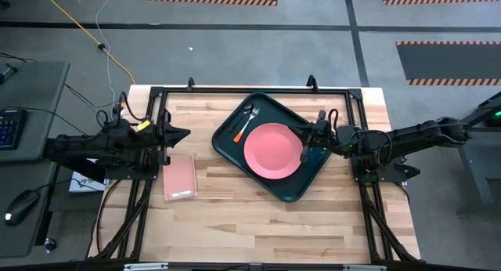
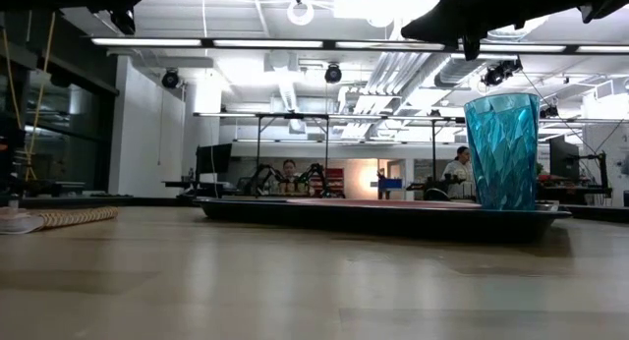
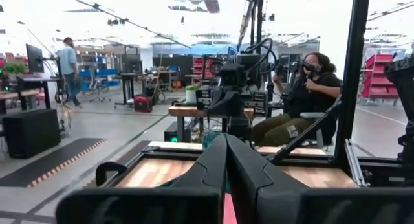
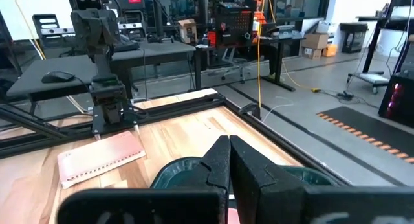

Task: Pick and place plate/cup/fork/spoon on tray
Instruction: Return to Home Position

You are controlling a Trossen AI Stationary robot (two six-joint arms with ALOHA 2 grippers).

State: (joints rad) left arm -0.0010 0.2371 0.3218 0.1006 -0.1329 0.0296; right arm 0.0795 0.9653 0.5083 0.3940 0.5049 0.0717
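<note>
Since all four pieces lie on it, tray (image 1: 295, 189): skewed at mid-table, and loading looks finished.
Plate (image 1: 272, 150): flat in the tray's middle, where there is most room.
Fork (image 1: 243, 128): left of the plate, toward the far corner.
Spoon (image 1: 240, 117): just left of the fork, lying alongside it.
Cup (image 2: 501, 151): upright at the tray's right side.
Right gripper (image 4: 228, 145): above the cup, fingers pressed together, holding nothing.
Left gripper (image 3: 226, 141): at the table's left edge, likewise closed and empty, waiting.
</note>
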